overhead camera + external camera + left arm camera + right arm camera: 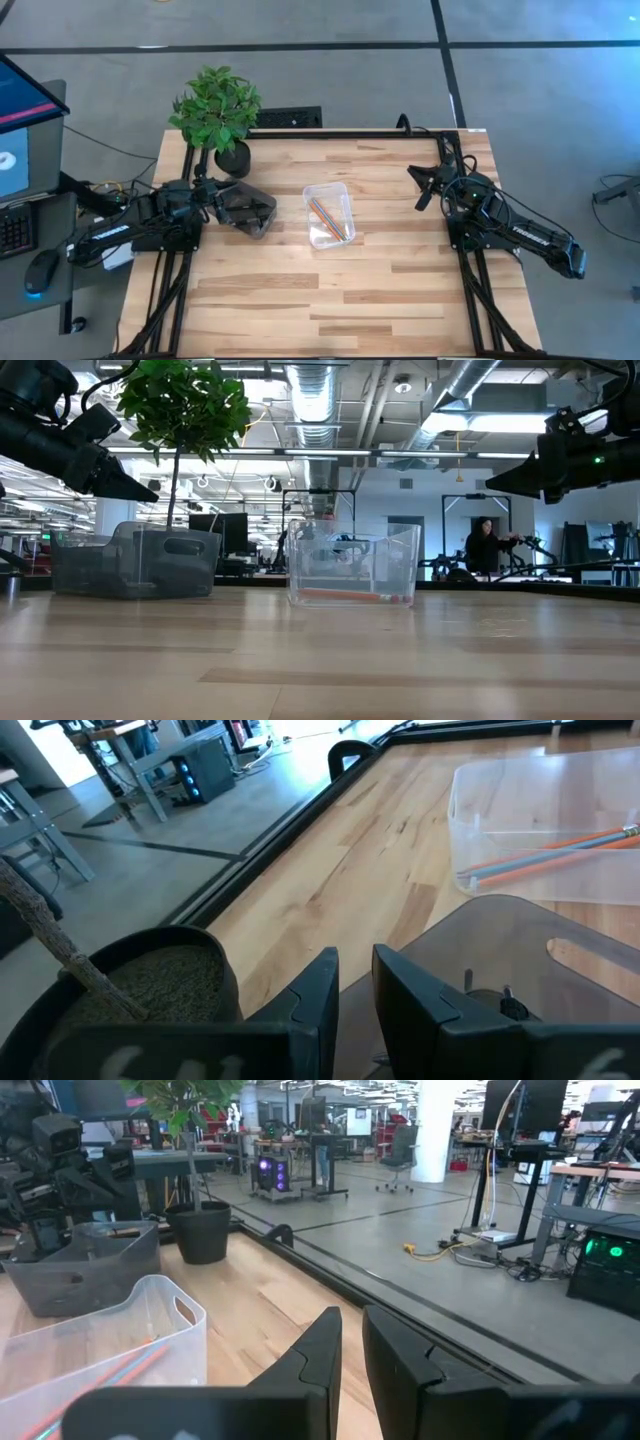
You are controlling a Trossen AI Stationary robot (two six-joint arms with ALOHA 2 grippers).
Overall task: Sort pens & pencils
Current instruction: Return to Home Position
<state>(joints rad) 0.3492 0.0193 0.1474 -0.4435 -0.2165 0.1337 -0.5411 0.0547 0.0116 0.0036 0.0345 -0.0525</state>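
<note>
A clear tray (329,214) stands at the table's middle. In it lie the pencils (331,218), two orange and one light blue, flat on the tray's floor (556,854). A smoky grey tray (248,207) stands to its left. Its top is open, so the inside shows from above. My left gripper (214,196) hovers slightly open over the left part of the grey tray, and its fingers (322,988) hold nothing. My right gripper (424,190) hovers slightly open near the table's right edge, pointing level toward the far left, also with nothing in it (352,1342).
A potted plant (218,115) stands at the far left corner, just behind the grey tray. A black rail (350,131) runs along the far edge. Bare wood (330,300) fills the near half. A person (490,546) shows far off in the room.
</note>
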